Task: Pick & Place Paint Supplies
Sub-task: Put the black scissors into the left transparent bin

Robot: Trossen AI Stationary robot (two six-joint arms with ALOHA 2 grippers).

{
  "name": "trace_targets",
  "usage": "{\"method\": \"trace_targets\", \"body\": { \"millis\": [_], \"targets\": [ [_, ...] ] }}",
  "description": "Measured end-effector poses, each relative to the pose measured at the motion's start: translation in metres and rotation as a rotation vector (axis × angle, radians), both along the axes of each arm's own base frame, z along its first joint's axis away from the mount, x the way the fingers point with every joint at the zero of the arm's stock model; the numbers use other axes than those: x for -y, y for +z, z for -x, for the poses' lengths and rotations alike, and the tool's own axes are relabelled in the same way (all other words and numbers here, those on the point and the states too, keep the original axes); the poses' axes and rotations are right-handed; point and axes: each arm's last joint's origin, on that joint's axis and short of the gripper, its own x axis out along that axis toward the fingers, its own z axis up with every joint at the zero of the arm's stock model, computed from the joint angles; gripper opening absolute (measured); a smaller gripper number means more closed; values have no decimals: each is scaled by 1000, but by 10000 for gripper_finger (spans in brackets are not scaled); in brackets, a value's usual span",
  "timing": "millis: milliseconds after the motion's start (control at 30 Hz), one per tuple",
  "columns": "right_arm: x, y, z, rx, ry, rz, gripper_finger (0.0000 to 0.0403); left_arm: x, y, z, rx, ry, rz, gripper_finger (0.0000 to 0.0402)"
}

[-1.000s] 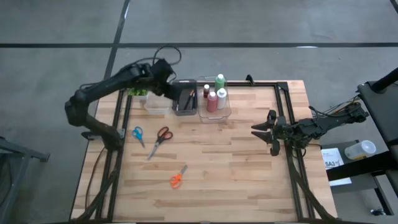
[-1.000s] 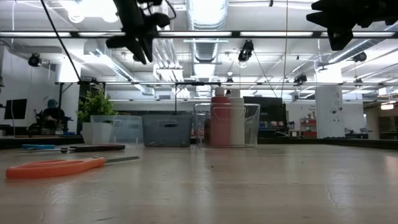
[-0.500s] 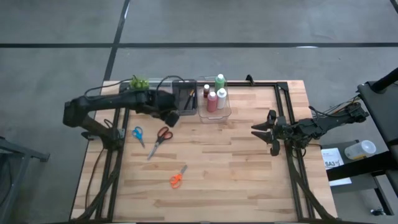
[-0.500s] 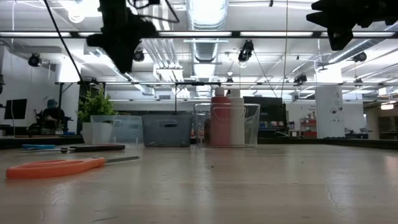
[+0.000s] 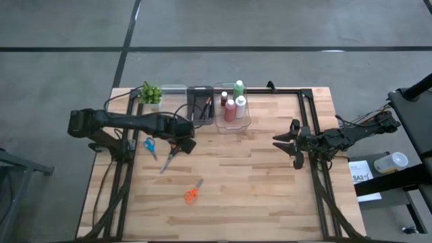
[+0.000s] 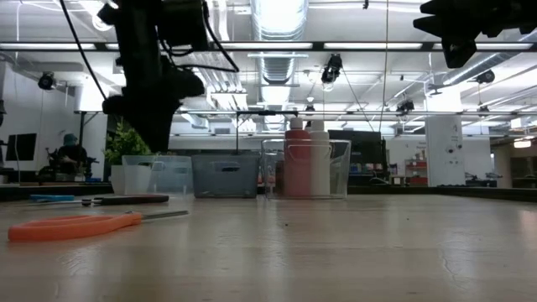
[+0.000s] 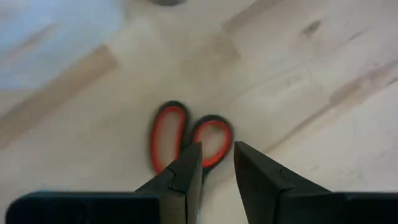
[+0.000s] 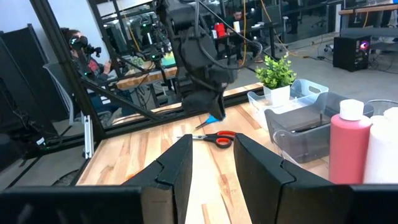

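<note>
Pale butcher-block planks form the table [image 5: 256, 175] on which every item rests. Red-handled scissors with silver-grey blades [image 5: 174, 150] lie on its left half, the two finger loops toward the bins and the blades running away from them toward the front-left, so the long axis sits on a diagonal. Directly above the loops hangs the left gripper [image 5: 185, 140]; the left wrist view shows the loops [image 7: 189, 138] just ahead of its two dark fingertips [image 7: 186, 171], which stand a narrow gap apart with nothing between them. A descent from this position would, in all likelihood, land at the handle end, with the fingers crossing the long axis. Small blue-handled scissors [image 5: 150, 145] lie just beside, farther to the left, and orange-handled scissors [image 5: 192, 194] lie nearer the front edge. A clear bin holding paint bottles [image 5: 231, 115] stands behind. The right gripper [image 5: 291, 143] waits well apart near the right edge, its fingers likewise parted and empty, so the left arm is clearly the nearer one.
</note>
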Motion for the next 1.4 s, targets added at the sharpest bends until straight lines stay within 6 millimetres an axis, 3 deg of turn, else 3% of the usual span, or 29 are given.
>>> {"method": "trace_targets", "body": {
  "millis": [267,800,1400],
  "targets": [
    [0,0,0,0,0,0,116,3,-33,4,78,-63,80,103],
    [0,0,0,0,0,0,116,4,-69,15,178,-52,78,103],
    [0,0,0,0,0,0,116,5,-86,26,208,-46,73,103]
  ]
}}
